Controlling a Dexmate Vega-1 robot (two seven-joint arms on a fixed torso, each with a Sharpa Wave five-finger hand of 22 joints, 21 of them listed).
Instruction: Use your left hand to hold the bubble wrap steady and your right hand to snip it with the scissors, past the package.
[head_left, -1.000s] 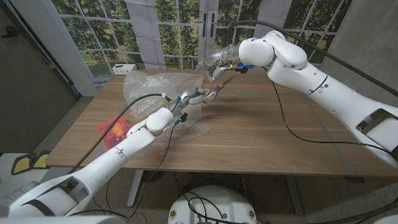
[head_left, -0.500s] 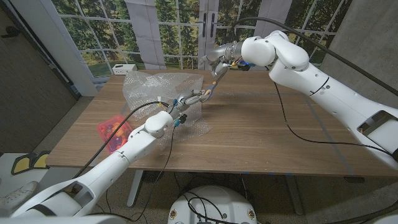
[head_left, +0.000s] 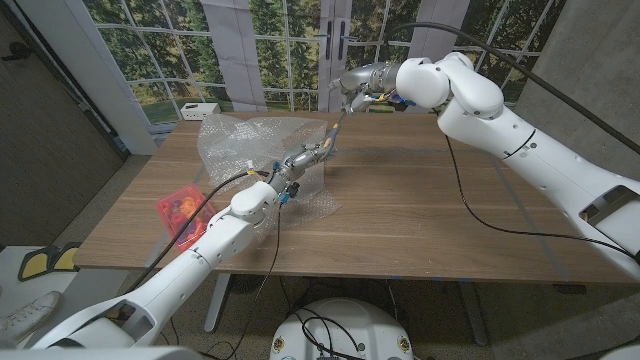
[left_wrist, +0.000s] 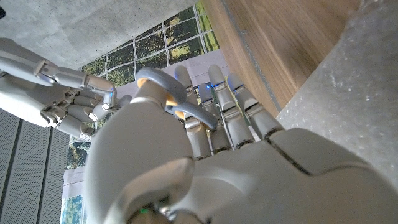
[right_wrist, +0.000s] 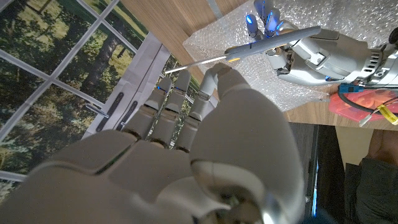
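A wooden table (head_left: 420, 215) stands before large windows, and toward nine o'clock on it lies a red package (head_left: 180, 208), with the clear bubble wrap (head_left: 250, 140) spread from there toward eleven o'clock. The left robot hand (head_left: 300, 158) is raised above the sheet near the middle, holding the scissors by the handles. At twelve o'clock the right robot hand (head_left: 358, 84) is at the blade end of the scissors (head_left: 333, 130), blades pointing away from the wrap; the sheet looks light, soft and slippery, so I think it must be held taut near the cutting line.
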